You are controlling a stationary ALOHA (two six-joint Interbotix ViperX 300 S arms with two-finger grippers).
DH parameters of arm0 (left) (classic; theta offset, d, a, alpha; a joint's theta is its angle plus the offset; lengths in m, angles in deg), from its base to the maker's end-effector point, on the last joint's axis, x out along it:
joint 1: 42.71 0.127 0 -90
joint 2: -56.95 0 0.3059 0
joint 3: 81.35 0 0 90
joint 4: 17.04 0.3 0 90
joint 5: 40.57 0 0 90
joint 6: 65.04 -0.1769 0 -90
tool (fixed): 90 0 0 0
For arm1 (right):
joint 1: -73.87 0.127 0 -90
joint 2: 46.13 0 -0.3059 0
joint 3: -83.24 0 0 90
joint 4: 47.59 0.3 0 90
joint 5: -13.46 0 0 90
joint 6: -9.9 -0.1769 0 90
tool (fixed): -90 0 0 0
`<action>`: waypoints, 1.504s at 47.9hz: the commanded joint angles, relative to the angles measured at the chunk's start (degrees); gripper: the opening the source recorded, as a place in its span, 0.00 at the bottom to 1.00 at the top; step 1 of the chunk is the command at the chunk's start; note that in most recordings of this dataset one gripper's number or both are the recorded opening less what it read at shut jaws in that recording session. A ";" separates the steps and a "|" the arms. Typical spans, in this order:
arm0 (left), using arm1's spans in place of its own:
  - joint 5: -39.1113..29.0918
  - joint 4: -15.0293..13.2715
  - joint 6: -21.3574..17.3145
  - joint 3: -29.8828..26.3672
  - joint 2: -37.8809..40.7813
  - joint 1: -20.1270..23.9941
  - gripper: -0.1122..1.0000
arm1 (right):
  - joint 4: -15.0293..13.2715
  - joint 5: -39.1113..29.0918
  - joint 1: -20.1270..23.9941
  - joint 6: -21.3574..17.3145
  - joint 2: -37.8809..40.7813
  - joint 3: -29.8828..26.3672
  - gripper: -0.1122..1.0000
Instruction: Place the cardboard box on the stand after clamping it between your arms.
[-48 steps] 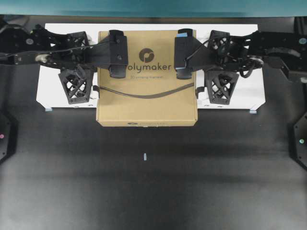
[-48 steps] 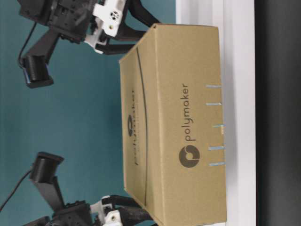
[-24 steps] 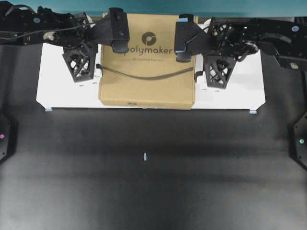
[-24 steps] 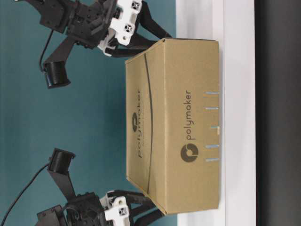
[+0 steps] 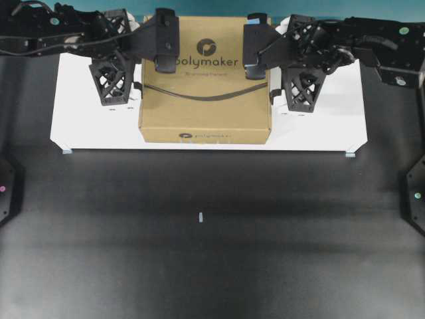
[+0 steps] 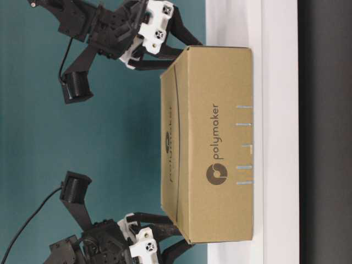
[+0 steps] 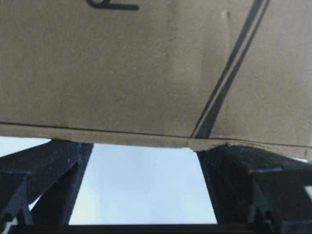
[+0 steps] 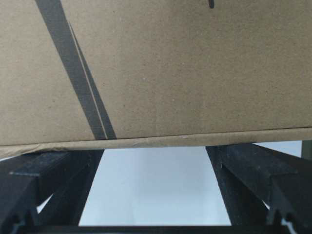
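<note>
Overhead and table-level views, with both wrist cameras. I hold the cardboard box (image 5: 204, 100) squeezed sideways between my two arms; the left gripper (image 5: 111, 83) presses its left wall and the right gripper (image 5: 303, 90) its right wall, so that opposed side pressure, not a finger pinch, carries the load. Both sets of jaws are spread wide and grasp nothing; in each wrist view the two black fingers (image 7: 46, 170) straddle a gap of white while the box top (image 8: 161, 68) fills the upper frame, which I read as the spread fingers bearing flat against cardboard. The box lies over the middle of the stand (image 5: 332, 129), its front edge just inside the stand's front edge; placing it centrally leaves white margin on both sides for the grippers to back away.

Hard to make out: whether the box's underside already rests on the stand or hangs just above it; the table-level view shows the box face (image 6: 220, 148) against the white platform (image 6: 275, 66) with no clear gap, yet the seam is ambiguous. The far edge of the box runs under the camera housings and toward the top of the overhead frame; both arm bases are cut off.
</note>
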 commanded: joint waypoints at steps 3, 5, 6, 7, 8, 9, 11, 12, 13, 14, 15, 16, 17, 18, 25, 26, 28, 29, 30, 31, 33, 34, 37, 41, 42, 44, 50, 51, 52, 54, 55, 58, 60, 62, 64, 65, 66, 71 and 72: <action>2.64 -0.35 -0.18 -0.53 -0.18 -0.62 0.82 | 0.44 2.46 0.18 0.62 0.70 -0.26 0.83; 2.64 -0.35 -0.18 -0.35 -0.26 -0.44 0.82 | 0.44 2.46 -0.18 0.70 0.62 0.09 0.83; 2.64 -0.35 -0.18 -0.26 -0.26 -0.26 0.82 | 0.44 2.55 -0.26 0.70 0.62 0.26 0.83; 2.64 -0.35 -0.18 -0.18 -0.26 -0.09 0.82 | 0.44 2.55 -0.44 0.70 0.53 0.53 0.83; 2.64 -0.35 -0.18 -0.09 -0.26 0.09 0.82 | 0.35 2.46 -0.62 0.70 0.44 0.70 0.83; 2.64 -0.35 -0.18 0.09 -0.35 0.26 0.82 | 0.44 2.55 -0.79 0.70 0.35 0.97 0.83; 2.64 -0.35 -0.18 0.62 -0.70 0.79 0.82 | 0.44 2.55 -1.23 0.62 0.09 1.41 0.83; 2.64 -0.35 -0.18 0.79 -0.88 0.88 0.82 | 0.44 2.55 -1.41 0.70 -0.18 1.85 0.83; 2.64 -0.35 -0.18 0.97 -0.97 1.05 0.82 | 0.44 2.55 -1.49 0.62 -0.35 2.11 0.83; 2.64 -0.35 -0.18 1.23 -1.14 1.14 0.82 | 0.44 2.46 -1.67 0.62 -0.53 2.29 0.83; 2.64 -0.35 -0.18 1.41 -1.32 1.32 0.82 | 0.44 2.55 -1.76 0.62 -0.70 2.64 0.83; 2.64 -0.35 -0.18 1.67 -1.41 1.49 0.82 | 0.44 2.55 -1.85 0.62 -0.88 2.81 0.83; 2.64 -0.35 -0.18 1.93 -1.58 1.58 0.82 | 0.44 2.55 -1.93 0.62 -0.97 3.08 0.83; 2.55 -0.35 -0.18 2.20 -1.76 1.67 0.82 | 0.44 2.55 -2.11 0.62 -1.23 3.34 0.83; 2.37 -0.35 -0.18 3.96 -3.25 2.55 0.82 | 0.62 3.08 -3.25 0.53 -2.64 4.75 0.83; 2.37 -0.35 -0.09 4.13 -3.34 2.64 0.82 | 0.79 3.08 -3.43 0.53 -2.90 4.83 0.83; 2.29 -0.35 -0.09 4.31 -3.96 2.72 0.82 | 1.05 3.08 -3.78 0.53 -3.52 5.10 0.83; 2.29 -0.35 -0.09 4.39 -4.31 2.72 0.82 | 1.23 3.08 -3.87 0.53 -3.87 5.27 0.83; 2.29 -0.35 -0.09 4.48 -4.83 2.64 0.82 | 1.58 2.99 -4.04 0.44 -4.48 5.54 0.83; 2.29 -0.35 -0.09 4.57 -5.19 2.72 0.82 | 1.67 2.90 -4.13 0.44 -4.92 5.63 0.83; 2.20 -0.35 -0.09 4.75 -6.06 2.72 0.82 | 1.85 2.90 -4.22 0.35 -5.80 6.06 0.83; 2.11 -0.35 -0.09 4.92 -6.42 2.72 0.82 | 2.02 2.81 -4.22 0.26 -6.33 6.24 0.83; 1.93 -0.35 0.09 5.19 -7.91 2.64 0.82 | 2.29 2.55 -4.13 0.00 -8.17 6.94 0.83; 1.76 -0.35 0.44 6.15 -10.72 2.55 0.82 | 3.43 2.37 -3.87 -0.35 -11.16 8.44 0.83; 1.67 -0.35 0.62 6.42 -11.43 2.46 0.82 | 3.87 2.29 -3.87 -0.44 -11.87 8.70 0.83; 1.67 -0.35 1.14 7.21 -13.10 2.29 0.82 | 4.83 2.29 -3.69 -0.62 -13.36 9.32 0.83; 2.81 -0.35 4.66 10.20 -18.46 1.32 0.82 | 6.77 3.08 -2.64 -2.55 -17.75 11.60 0.83; 3.25 -0.35 5.36 10.81 -19.34 1.05 0.82 | 6.77 3.34 -2.37 -2.99 -18.37 12.13 0.83; 3.69 -0.35 5.98 11.43 -20.13 0.70 0.82 | 6.86 3.78 -1.93 -3.69 -19.25 12.74 0.83; 4.83 -0.35 7.21 12.92 -21.62 0.00 0.82 | 6.86 4.48 -1.14 -4.57 -20.48 13.62 0.83; 5.45 -0.35 7.65 13.62 -22.41 -0.44 0.82 | 6.77 4.92 -0.79 -4.92 -21.01 14.06 0.83; 7.12 -0.35 8.79 15.38 -24.43 -1.93 0.82 | 6.77 6.33 0.53 -6.42 -22.50 15.38 0.83; 8.17 -0.35 9.84 16.44 -25.75 -2.99 0.82 | 6.86 7.29 1.49 -7.56 -23.55 16.17 0.83; 9.05 -0.35 10.20 17.40 -27.16 -4.04 0.82 | 6.86 8.26 2.46 -8.79 -24.43 16.88 0.83; 9.84 -0.35 10.63 18.28 -28.48 -5.10 0.82 | 6.86 9.40 3.52 -10.28 -25.40 17.67 0.83; 10.37 -0.35 11.07 18.90 -29.44 -5.98 0.82 | 6.86 10.20 4.39 -11.43 -26.19 18.19 0.83; 10.81 -0.35 11.34 19.25 -30.06 -6.42 0.82 | 6.86 10.90 4.92 -12.39 -26.63 18.54 0.83; 12.48 -0.35 13.36 20.92 -33.22 -8.53 0.82 | 6.94 14.85 7.38 -16.17 -29.00 20.39 0.83; 12.74 -0.35 13.97 21.27 -33.75 -8.88 0.82 | 6.86 15.64 7.91 -16.88 -29.53 20.74 0.83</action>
